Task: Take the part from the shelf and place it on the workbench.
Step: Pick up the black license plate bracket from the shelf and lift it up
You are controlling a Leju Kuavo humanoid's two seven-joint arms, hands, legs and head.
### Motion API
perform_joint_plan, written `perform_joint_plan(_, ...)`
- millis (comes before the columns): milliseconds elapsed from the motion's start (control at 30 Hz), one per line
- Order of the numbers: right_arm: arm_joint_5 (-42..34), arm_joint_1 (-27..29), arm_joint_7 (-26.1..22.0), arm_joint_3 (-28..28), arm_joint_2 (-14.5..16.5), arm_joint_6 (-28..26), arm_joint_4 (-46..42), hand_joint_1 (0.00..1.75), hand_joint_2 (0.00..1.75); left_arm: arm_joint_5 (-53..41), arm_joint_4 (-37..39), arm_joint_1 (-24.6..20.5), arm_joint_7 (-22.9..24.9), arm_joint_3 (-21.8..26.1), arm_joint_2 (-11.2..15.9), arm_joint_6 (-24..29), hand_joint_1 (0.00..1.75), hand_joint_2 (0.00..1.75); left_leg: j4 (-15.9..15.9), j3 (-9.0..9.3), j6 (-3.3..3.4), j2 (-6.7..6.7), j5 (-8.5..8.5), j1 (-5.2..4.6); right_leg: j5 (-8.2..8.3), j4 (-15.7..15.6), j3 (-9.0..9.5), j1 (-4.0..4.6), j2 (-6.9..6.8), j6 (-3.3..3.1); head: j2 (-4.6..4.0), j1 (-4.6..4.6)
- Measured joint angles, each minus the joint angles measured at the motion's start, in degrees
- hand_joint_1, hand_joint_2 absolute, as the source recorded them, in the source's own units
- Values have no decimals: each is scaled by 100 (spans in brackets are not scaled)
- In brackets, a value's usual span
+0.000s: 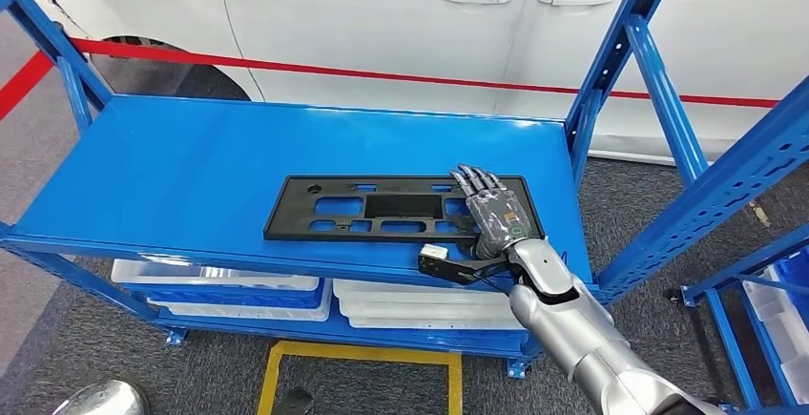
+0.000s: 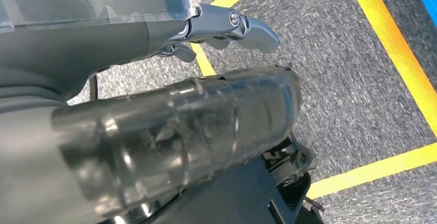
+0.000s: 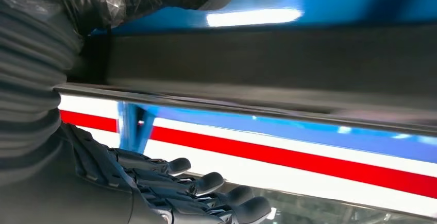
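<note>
The part, a flat black slotted panel, lies on the blue shelf, with a white car behind. The right hand hovers over it, fingers flat and released; can't tell about the left hand. No readable writing.

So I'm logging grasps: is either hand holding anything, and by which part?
The right hand hovers flat over the right end of the black part; a closed grip cannot be told. The left hand holds nothing.

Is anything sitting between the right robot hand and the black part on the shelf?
Nothing visible: the right robot hand already hovers over the right end of the flat black slotted plastic panel on the blue metal shelf.
</note>
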Motion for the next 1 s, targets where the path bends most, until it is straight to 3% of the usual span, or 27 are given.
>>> perform_joint_plan(67, 1, -11, -33, -55, -10, -48, 61, 0, 175, -19, 0, -1, 9, 14, -2, 9, 0, 0, 198, -73, -56, 5, -149, 17, 18, -33, 28, -19, -9, -80, 0, -1)
perform_joint_plan(167, 38, -18, -66, -94, -24, -109, 143, 0, 175, -58, 0, 8, 35, 38, -2, 19, 0, 0, 1206, -517, -118, 7, -653, 31, 21, -46, 40, -23, -20, -141, 0, -5)
perform_joint_plan(200, 61, -16, -71, -103, -26, -134, 171, 0, 175, -71, 0, 14, 44, 46, -2, 24, 0, 0, 1499, -654, -128, 7, -741, 33, 21, -45, 42, -20, -20, -142, 0, -5)
perform_joint_plan(233, 82, -15, -79, -111, -27, -158, 196, 0, 175, -80, 0, 20, 51, 53, -2, 31, 0, 0, 1605, -703, -132, 8, -725, 33, 20, -44, 45, -19, -18, -142, 0, -5)
perform_joint_plan(267, 99, -14, -85, -121, -28, -182, 215, 0, 175, -91, 0, 22, 54, 60, -2, 35, 0, 0, 1473, -636, -126, 8, -600, 33, 19, -43, 53, -18, -16, -141, 0, -5)
perform_joint_plan(333, 124, -15, -95, -147, -29, -225, 242, 6, 175, -109, 0, 16, 57, 75, 1, 43, 0, 0, 712, -258, -89, 8, -228, 31, 11, -42, 76, -18, -12, -128, 0, -4)
perform_joint_plan(400, 145, -17, -107, -173, -33, -259, 268, 31, 175, -121, 0, 4, 58, 89, 3, 47, 0, 0, 96, 49, -37, 6, -47, 9, 4, -35, 80, 1, -9, -80, 0, -3)
perform_joint_plan(467, 174, -8, -142, -187, -38, -299, 296, 103, 175, -131, 0, -1, 60, 94, 4, 48, 0, 0, -32, 109, 14, 3, -44, -19, 14, -47, 76, 13, -6, -10, 0, -3)
perform_joint_plan(533, 196, 11, -190, -197, -45, -346, 325, 160, 175, -150, 0, -2, 62, 95, 1, 48, 0, 0, -80, 122, 84, 6, -5, -1, -10, -34, 66, 9, -3, 55, 0, -1)
perform_joint_plan(600, 203, 26, -237, -207, -66, -401, 354, 166, 175, -173, 0, -10, 62, 95, -5, 48, 0, 0, -138, 136, 154, 15, 37, 26, -237, 306, -92, 0, -2, 103, 0, 3)
perform_joint_plan(667, 192, 66, -284, -213, -85, -446, 381, 169, 175, -185, 0, -13, 64, 95, -7, 48, 0, 0, -144, 126, 182, 19, 44, 24, -604, 1044, -439, -21, -4, 139, 0, 4)
perform_joint_plan(700, 184, 99, -305, -215, -94, -461, 395, 169, 175, -187, 0, -11, 68, 95, -7, 48, 0, 0, -142, 123, 184, 19, 43, 23, -715, 1370, -598, -29, -5, 155, 0, 4)
perform_joint_plan(733, 174, 133, -328, -220, -103, -474, 409, 169, 175, -189, 0, -9, 74, 95, -7, 49, 0, 0, -138, 123, 185, 16, 40, 22, -722, 1528, -683, -37, -6, 166, 0, 4)
perform_joint_plan(767, 166, 158, -348, -228, -112, -492, 422, 170, 175, -192, 0, -7, 83, 95, -7, 49, 0, 0, -129, 126, 179, 11, 33, 22, -607, 1444, -651, -42, -8, 168, 0, 4)
perform_joint_plan(800, 160, 172, -369, -240, -121, -512, 432, 170, 175, -195, 0, -7, 90, 95, -7, 50, 0, 0, -118, 132, 170, 7, 23, 22, -411, 1151, -518, -46, -11, 162, 0, 4)
perform_joint_plan(867, 141, 176, -395, -270, -128, -552, 445, 172, 175, -199, 0, -11, 105, 95, -8, 55, 0, 0, -80, 134, 134, 3, -13, 12, -66, 352, -148, -35, -15, 127, 0, 4)
perform_joint_plan(933, 120, 179, -410, -294, -132, -592, 451, 173, 175, -202, 0, -17, 124, 96, -8, 67, 0, 0, -55, 121, 87, 3, -34, -7, 18, -23, 27, -6, -12, 81, 0, 2)
perform_joint_plan(1000, 109, 179, -423, -321, -133, -638, 456, 171, 175, -204, 0, -20, 142, 97, -8, 82, 0, 0, -63, 123, 28, 3, -34, -11, 21, -43, 43, 6, -6, 24, 0, 1)
